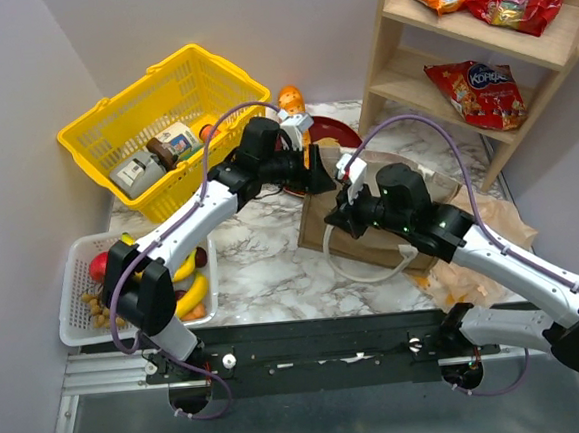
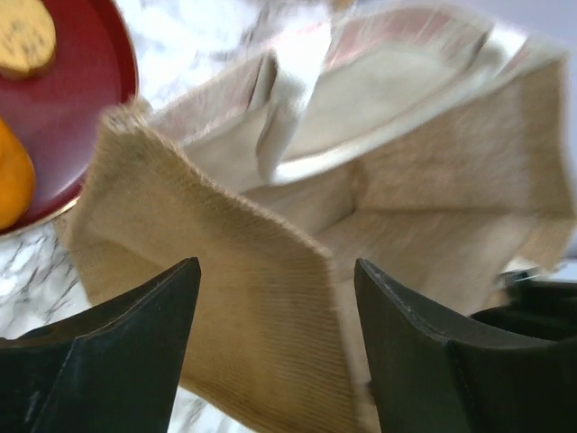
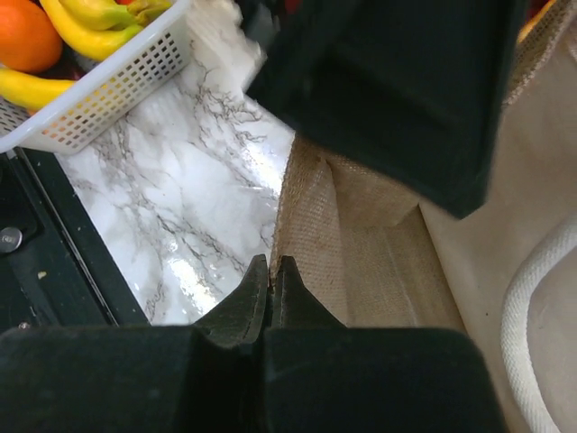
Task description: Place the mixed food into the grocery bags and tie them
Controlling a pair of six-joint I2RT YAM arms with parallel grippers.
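The beige burlap bag [image 1: 318,224] is lying on the table [image 1: 263,264], the open left end effector [image 2: 277,263] straddling its rim. The closed right end effector [image 3: 273,262] is apparently pinching its edge; bananas [image 1: 193,294] are sitting in the mesh tray [image 1: 70,294].

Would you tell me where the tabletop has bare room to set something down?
Bare marble tabletop lies between the white mesh tray and the beige burlap bag. The bag's mouth is crowded by the left gripper and right gripper.
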